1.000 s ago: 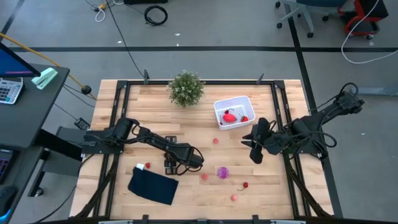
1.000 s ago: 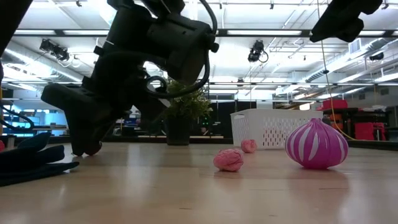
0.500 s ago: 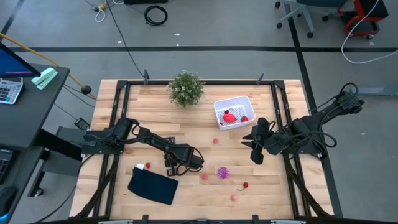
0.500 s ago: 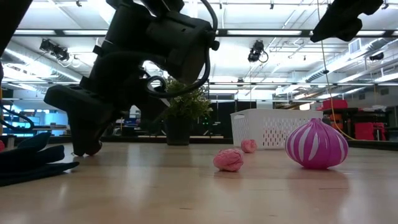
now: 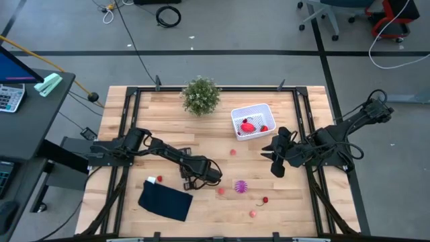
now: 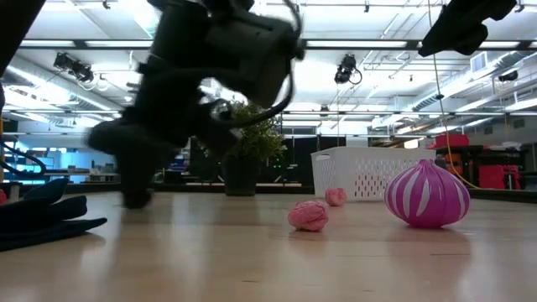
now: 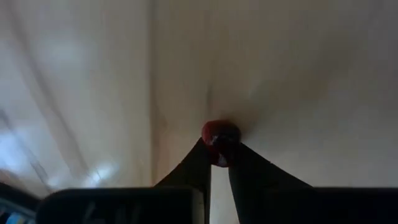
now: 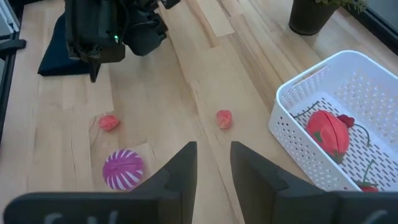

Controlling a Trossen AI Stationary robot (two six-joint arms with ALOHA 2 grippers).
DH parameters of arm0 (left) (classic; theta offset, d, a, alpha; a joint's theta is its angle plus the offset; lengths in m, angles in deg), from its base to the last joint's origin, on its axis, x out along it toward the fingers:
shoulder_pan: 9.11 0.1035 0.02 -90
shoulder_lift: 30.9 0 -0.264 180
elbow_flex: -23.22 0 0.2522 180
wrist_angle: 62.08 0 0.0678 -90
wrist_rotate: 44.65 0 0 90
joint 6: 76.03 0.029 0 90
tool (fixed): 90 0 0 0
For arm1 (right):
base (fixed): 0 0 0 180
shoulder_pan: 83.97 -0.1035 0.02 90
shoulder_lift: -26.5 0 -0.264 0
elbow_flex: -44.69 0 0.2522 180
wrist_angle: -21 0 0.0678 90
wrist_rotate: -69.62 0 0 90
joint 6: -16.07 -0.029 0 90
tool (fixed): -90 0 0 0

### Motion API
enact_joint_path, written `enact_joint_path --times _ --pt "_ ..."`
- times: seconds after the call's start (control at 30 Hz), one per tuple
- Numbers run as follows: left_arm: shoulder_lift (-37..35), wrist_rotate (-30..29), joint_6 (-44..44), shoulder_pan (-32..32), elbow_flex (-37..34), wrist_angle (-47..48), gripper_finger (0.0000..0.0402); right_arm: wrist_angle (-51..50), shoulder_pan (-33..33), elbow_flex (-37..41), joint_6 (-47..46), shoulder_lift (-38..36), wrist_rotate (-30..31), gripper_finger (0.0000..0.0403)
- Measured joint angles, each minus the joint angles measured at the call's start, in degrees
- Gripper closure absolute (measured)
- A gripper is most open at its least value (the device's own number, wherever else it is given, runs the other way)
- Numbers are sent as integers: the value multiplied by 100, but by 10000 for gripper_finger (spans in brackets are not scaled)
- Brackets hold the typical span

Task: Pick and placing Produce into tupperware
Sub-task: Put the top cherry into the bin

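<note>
left gripper is pinching a small red fruit near-left of centre | right gripper is hovering parted, right of basket

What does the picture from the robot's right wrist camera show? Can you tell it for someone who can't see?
The right tool hangs open above a wooden table. Ahead of it a white basket holds a big red fruit; two small pink fruits and a purple striped ball lie loose on the wood. Farther off are the left arm and a dark blue cloth.
</note>
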Motion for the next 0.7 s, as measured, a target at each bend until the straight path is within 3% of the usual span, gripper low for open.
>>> enact_joint_path --times 0.5,0.7 --pt "-2 -1110 510 459 2192 128 364 -7 0 -5 -15 -98 -9 298" --pt "-15 -1254 1260 1096 2998 -1025 358 -448 -111 -259 -571 -582 106 298"
